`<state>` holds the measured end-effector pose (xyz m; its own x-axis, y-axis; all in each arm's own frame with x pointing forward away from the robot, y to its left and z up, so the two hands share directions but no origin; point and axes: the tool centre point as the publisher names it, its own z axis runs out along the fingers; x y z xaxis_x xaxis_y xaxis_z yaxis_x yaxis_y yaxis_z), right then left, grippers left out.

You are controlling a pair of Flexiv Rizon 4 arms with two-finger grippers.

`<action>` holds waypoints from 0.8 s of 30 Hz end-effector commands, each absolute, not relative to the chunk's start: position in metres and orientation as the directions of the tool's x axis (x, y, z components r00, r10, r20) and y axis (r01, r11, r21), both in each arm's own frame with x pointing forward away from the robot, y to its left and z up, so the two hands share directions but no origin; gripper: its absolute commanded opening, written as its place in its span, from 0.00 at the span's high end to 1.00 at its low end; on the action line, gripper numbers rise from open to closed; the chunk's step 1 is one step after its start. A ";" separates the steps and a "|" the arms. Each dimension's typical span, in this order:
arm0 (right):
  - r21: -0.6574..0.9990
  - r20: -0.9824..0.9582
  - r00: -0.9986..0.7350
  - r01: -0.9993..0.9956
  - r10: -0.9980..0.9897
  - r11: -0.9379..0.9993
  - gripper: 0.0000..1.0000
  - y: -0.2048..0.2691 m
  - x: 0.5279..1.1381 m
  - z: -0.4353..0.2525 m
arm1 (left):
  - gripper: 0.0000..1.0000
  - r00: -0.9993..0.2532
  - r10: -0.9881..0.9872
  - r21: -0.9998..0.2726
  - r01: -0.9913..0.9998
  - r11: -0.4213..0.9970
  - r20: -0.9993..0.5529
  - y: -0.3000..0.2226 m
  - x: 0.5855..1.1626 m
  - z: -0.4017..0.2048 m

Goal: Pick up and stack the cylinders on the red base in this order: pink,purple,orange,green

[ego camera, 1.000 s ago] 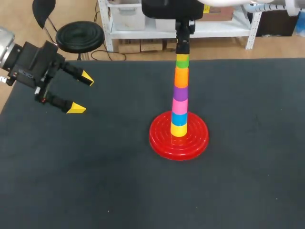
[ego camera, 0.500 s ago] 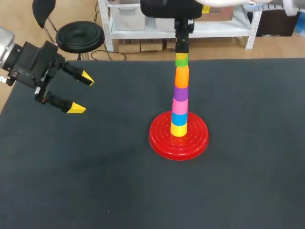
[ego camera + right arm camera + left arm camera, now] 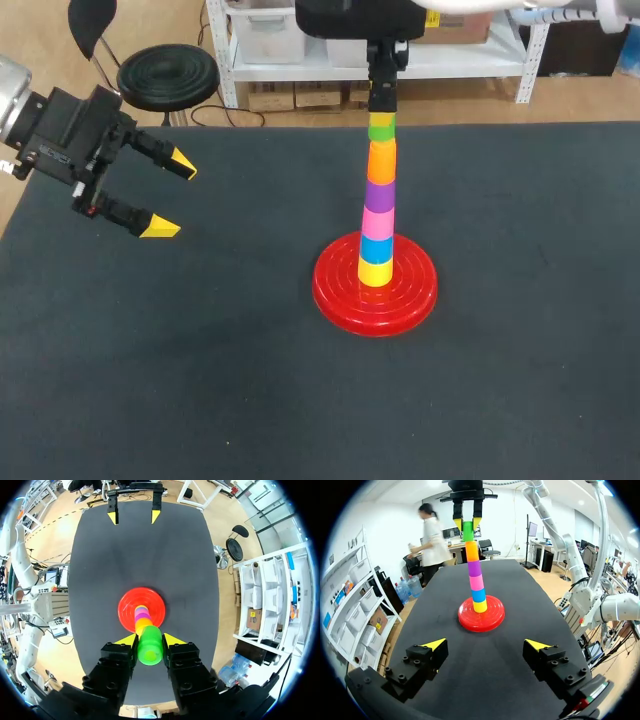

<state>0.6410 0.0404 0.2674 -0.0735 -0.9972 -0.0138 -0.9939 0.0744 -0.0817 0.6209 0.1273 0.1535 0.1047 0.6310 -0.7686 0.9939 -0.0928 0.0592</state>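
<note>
Right hand (image 3: 150,640) grips the green cylinder (image 3: 149,652), topmost above orange cylinder (image 3: 380,160), purple cylinder (image 3: 378,193) and pink cylinder (image 3: 377,221) on the red base (image 3: 335,295) (left hand (image 3: 171,196) wide open, well apart over the tabletop (image 3: 200,380)).

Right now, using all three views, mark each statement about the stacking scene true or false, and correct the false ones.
1. The green cylinder tops the stack. True.
2. The left gripper holds the pink cylinder. False: it is open and empty; the pink cylinder is in the stack, under the purple cylinder.
3. The orange cylinder sits directly on the purple cylinder. True.
4. The right gripper is far from the stack. False: its fingers clasp the green cylinder.
5. The stack stands on the red base. True.
</note>
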 end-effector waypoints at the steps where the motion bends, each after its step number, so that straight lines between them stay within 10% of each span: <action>1: -0.096 -0.024 -0.073 -0.992 -0.997 0.075 1.00 0.037 0.633 0.270 | 0.00 0.107 0.629 0.064 0.994 -0.091 -0.770 0.128 0.620 0.153; 24: -0.064 -0.015 -0.063 -0.996 -0.998 0.064 1.00 0.039 0.632 0.262 | 0.00 0.107 0.629 0.064 0.994 -0.091 -0.770 0.128 0.620 0.153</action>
<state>0.6309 0.0389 0.2628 -0.0622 -0.9979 -0.0152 -0.9958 0.0631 -0.0658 0.6209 0.1272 0.1535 0.1048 0.6310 -0.7687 0.9939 -0.0929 0.0593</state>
